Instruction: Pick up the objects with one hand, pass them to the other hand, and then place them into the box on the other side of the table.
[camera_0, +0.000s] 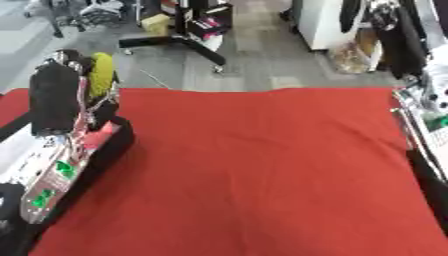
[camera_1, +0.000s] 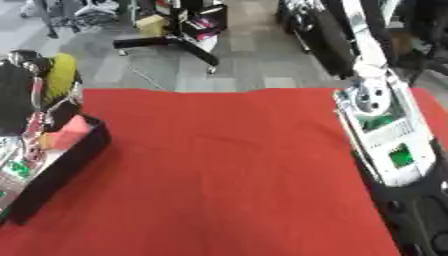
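A yellow-green oblong object (camera_0: 103, 73) is held up at the far left, above the table's back edge. My left hand (camera_0: 54, 97), black and seen from its back, is shut on it. Just below stands a black box (camera_1: 77, 156) at the table's left edge, with a pink thing (camera_1: 72, 131) lying inside. My right arm (camera_1: 387, 131), white with green lights, rises along the table's right side. Its hand does not show clearly.
A red cloth (camera_0: 254, 170) covers the table, bare across its middle and front. Beyond the far edge lies grey floor with a black stand (camera_0: 179, 40) and chairs.
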